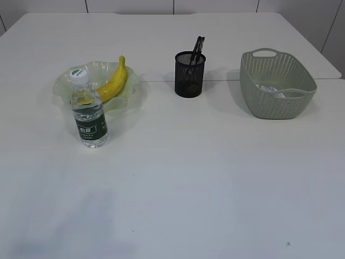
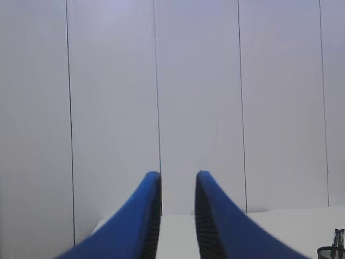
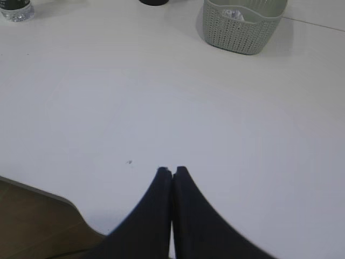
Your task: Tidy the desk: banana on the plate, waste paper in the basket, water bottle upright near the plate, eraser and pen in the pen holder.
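The water bottle point(image 1: 90, 109) stands upright just in front of the plate point(image 1: 66, 82), white cap up, its base on the counter point(image 1: 215, 178); you would find it light and a little springy, the clear plastic smooth enough to slip, so any hold belongs on the labelled body below the shoulder, squeezed gently because the wall will dent. Behind the bottle the banana point(image 1: 114, 82) lies in the plate, soft-skinned and easily bruised, best taken at mid-length across its curve. To the right of the plate the pen holder point(image 1: 190, 74) has dark pens standing in it; whether the eraser is inside you cannot tell. Farther right of the plate, the basket point(image 1: 277, 83) holds a crumpled white scrap, likely the waste paper. Judging by this, the tidy looks finished. Your left gripper point(image 2: 178, 178) points at the wall, jaws slightly apart and holding nothing; your right gripper point(image 3: 172, 171) hovers over bare counter well short of the basket, jaws pressed together, empty.
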